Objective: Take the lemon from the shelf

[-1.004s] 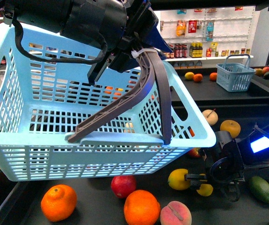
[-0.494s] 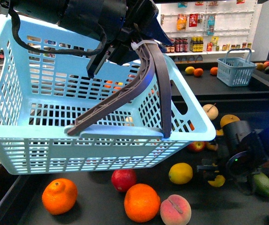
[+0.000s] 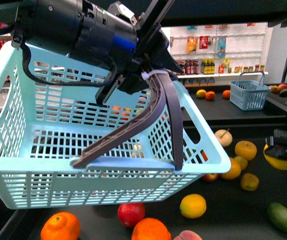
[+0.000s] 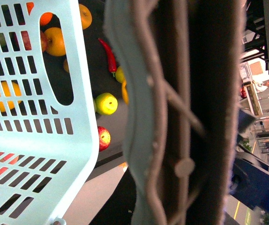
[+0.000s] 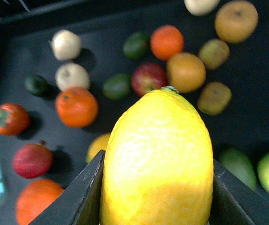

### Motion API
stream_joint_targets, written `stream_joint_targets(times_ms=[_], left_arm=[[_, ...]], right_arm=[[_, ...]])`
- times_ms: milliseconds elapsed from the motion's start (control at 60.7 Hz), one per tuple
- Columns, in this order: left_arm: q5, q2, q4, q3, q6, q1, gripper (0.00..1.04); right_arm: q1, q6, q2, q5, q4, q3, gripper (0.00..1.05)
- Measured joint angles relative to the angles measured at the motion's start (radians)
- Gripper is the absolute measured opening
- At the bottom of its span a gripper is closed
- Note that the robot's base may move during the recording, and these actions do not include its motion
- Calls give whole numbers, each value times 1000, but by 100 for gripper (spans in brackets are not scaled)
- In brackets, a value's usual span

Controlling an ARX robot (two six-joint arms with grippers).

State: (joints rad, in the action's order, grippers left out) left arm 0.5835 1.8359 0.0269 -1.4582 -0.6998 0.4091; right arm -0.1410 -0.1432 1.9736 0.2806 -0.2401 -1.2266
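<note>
My right gripper [image 3: 282, 152] is shut on the lemon [image 3: 279, 161], a bright yellow oval fruit, and holds it above the dark shelf tray [image 3: 233, 215] at the far right. In the right wrist view the lemon [image 5: 158, 159] fills the space between the two black fingers [image 5: 78, 199]. My left gripper [image 3: 142, 75] is shut on the brown-grey basket handle [image 3: 156, 112] and holds the light blue basket [image 3: 58, 150] in the air at the left. The handle [image 4: 172, 117] and the basket wall [image 4: 31, 117] also show in the left wrist view.
Loose fruit lies on the tray: another yellow fruit [image 3: 193, 205], oranges [image 3: 61, 227], a red apple [image 3: 131, 214], a green fruit [image 3: 282, 217]. A small blue basket [image 3: 248, 90] stands on the back counter. White wall shelves of bottles [image 3: 208, 52] are behind.
My right gripper has risen from the tray and moved right with the lemon in it. The basket has sunk a little in the view.
</note>
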Motion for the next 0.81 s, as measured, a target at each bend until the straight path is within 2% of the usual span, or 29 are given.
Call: stream_joint_targets(times_ms=[362, 774, 807], left_arm=[[-1, 0, 0, 0, 0, 0, 11], [-1, 0, 0, 0, 0, 0, 11], [-1, 0, 0, 0, 0, 0, 11]], right_arm=[[207, -156, -182, 7, 27, 68, 50], [357, -238, -179, -49, -25, 100, 50], [367, -231, -179, -66, -37, 103, 57]])
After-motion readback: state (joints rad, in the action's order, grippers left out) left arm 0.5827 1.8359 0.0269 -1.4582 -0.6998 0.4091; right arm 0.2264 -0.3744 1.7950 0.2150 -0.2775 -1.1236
